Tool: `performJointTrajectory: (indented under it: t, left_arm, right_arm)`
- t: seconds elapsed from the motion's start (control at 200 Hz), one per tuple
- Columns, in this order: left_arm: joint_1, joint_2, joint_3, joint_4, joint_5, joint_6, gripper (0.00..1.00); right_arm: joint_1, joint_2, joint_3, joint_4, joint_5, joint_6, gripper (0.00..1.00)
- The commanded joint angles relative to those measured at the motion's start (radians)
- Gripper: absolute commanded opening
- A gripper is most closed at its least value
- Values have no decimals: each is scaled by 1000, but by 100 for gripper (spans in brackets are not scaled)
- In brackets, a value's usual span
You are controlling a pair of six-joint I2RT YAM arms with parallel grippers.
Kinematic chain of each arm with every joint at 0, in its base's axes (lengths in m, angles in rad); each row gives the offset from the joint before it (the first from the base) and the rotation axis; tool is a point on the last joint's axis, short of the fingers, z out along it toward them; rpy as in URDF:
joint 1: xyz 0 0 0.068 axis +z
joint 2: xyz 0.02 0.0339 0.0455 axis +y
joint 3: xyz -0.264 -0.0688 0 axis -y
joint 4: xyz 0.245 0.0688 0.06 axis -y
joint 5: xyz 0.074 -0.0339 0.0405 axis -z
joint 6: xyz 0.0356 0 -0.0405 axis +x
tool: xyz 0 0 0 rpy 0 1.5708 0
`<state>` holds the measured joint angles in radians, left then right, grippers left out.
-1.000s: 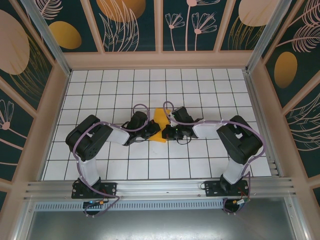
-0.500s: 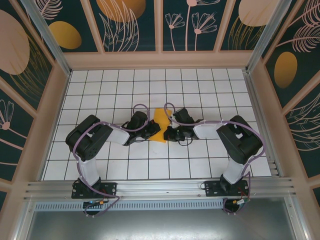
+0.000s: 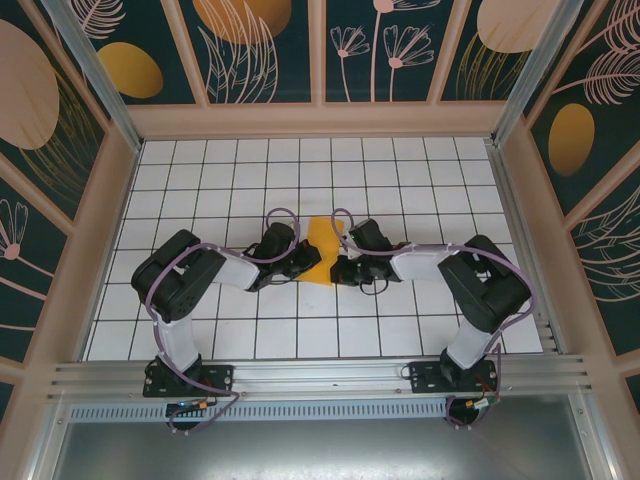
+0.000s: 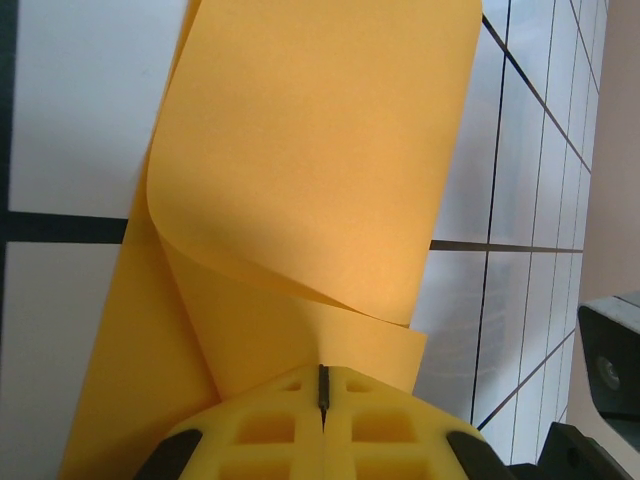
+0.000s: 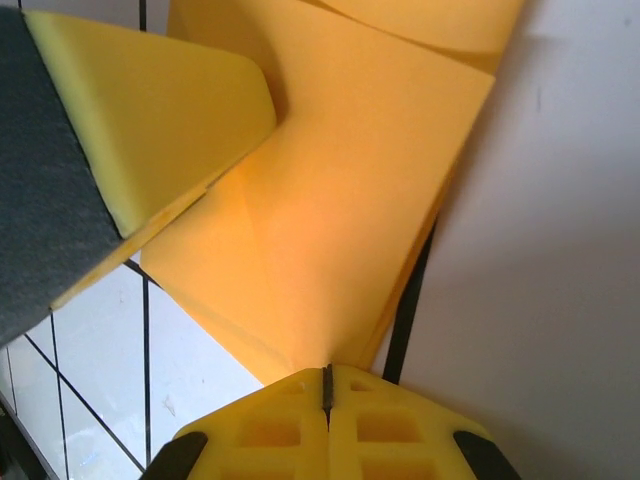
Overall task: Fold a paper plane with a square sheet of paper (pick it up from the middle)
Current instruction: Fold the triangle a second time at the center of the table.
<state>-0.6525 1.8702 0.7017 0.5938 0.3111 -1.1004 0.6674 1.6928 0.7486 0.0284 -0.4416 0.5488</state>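
**Both arms pinching the orange sheet at mid-table**

Seen from above, the two arms meet at the centre of the white gridded tabletop (image 3: pixel 400 180), and the square sheet of paper (image 3: pixel 320 243) sits right between them, partly folded into a narrow orange shape. The left fingers (image 3: pixel 301 262) come in from the left edge, the right fingers (image 3: pixel 344 268) from the right, just beside each other.

On the left wrist camera, the left fingers (image 4: pixel 331 402) are pressed together, closed on the paper (image 4: pixel 320 150); its upper layer curls over in a soft loop, not pressed flat, while a lower layer runs along the tiles.

On the right wrist camera, the right fingers (image 5: pixel 335 400) are likewise clamped shut on the sheet's near edge (image 5: pixel 330 230), and the left fingers (image 5: pixel 150 110) show at upper left, touching the same paper
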Motion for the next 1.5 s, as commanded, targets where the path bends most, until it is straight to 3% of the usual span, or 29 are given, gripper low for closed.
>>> performJointTrajectory:
  t: [0.0, 0.205, 0.395, 0.55, 0.821, 1.496]
  left_arm:
    - [2, 18, -2, -69, 6, 31, 0]
    - [1, 20, 0, -65, 12, 30, 0]
    - [1, 19, 4, -64, 13, 29, 0]
    - [2, 19, 5, -62, 14, 28, 0]
    - [2, 13, 3, -72, 10, 33, 0]
    - [2, 18, -24, -66, -21, 23, 0]
  right_arm:
    - [1, -65, 3, -65, 18, -17, 0]
    - [29, -79, 68, -65, 16, -2, 0]
    - [43, -11, 93, -12, -41, 55, 0]
    - [43, 56, 112, -22, -12, 72, 0]
    - [25, 57, 63, -51, 32, 68, 0]
    - [13, -25, -86, -36, -15, 102, 0]
